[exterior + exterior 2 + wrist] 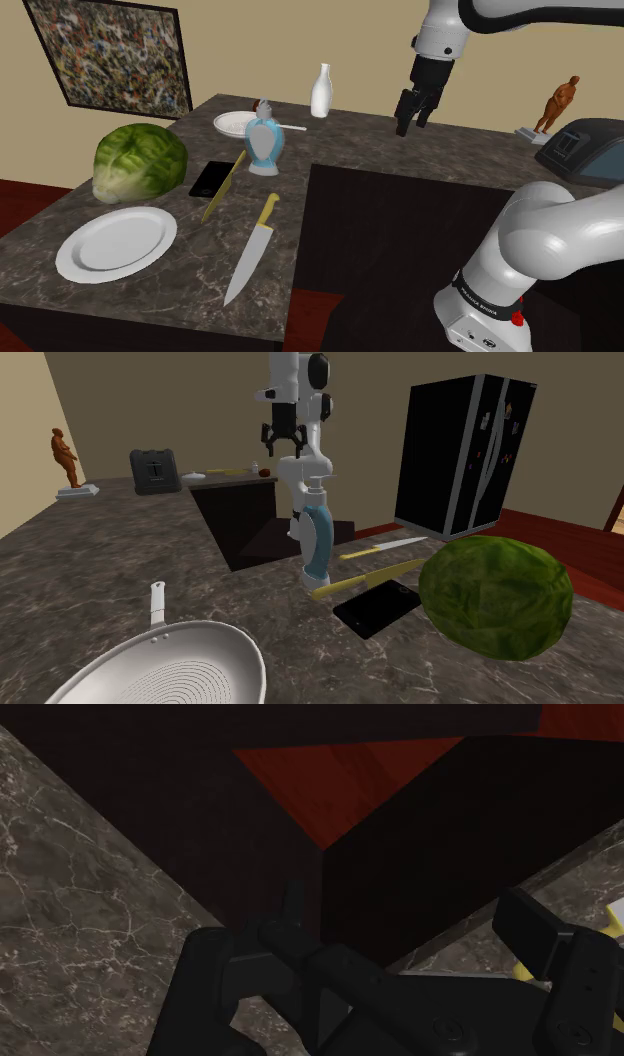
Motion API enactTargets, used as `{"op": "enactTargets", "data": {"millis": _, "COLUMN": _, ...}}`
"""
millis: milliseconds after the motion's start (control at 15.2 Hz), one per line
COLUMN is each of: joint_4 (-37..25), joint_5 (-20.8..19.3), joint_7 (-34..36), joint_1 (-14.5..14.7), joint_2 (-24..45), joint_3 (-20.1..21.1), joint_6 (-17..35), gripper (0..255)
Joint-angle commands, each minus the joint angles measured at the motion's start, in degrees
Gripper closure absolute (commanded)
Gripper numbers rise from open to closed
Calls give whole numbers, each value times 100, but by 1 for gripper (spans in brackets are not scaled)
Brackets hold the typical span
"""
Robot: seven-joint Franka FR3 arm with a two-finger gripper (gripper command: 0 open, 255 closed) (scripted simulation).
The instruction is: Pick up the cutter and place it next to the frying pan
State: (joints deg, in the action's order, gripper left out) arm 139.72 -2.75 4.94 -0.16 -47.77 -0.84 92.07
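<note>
Two fingers [205,994] apart — gripper [413,125] pointing down above countertop [350,140].

Counter [185,292] under my pincer [413,125]: dark stone look, pale veining, polished. Pincer itself: matt black. Knife [252,248], well away from the pincer: blade grey with a metal sheen, smooth; handle yellow, slightly glossy. Frying pan [165,672]: pale, smooth, fine concentric ridges inside. Floor [370,784] below the pincer: red-brown, wood grain. Cabbage [140,160], far from the pincer: crinkled, matt green.
</note>
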Motion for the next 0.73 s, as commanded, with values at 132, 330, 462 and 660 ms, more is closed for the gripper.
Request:
{"op": "enactTargets", "data": {"millis": 132, "joint_4": 70, "joint_5": 213, "joint_7": 451, "joint_1": 20, "joint_2": 158, "joint_3": 263, "joint_6": 148, "gripper": 0}}
{"op": "enactTargets", "data": {"millis": 330, "joint_4": 108, "joint_5": 521, "joint_7": 1117, "joint_1": 50, "joint_2": 473, "joint_3": 649, "joint_6": 396, "gripper": 0}}
{"op": "enactTargets", "data": {"millis": 462, "joint_4": 88, "joint_5": 711, "joint_7": 1552, "joint_1": 64, "joint_2": 733, "joint_3": 901, "joint_6": 576, "gripper": 0}}
{"op": "enactTargets", "data": {"millis": 660, "joint_4": -9, "joint_5": 960, "joint_7": 2197, "joint_1": 75, "joint_2": 1193, "joint_3": 1264, "joint_6": 862, "gripper": 0}}
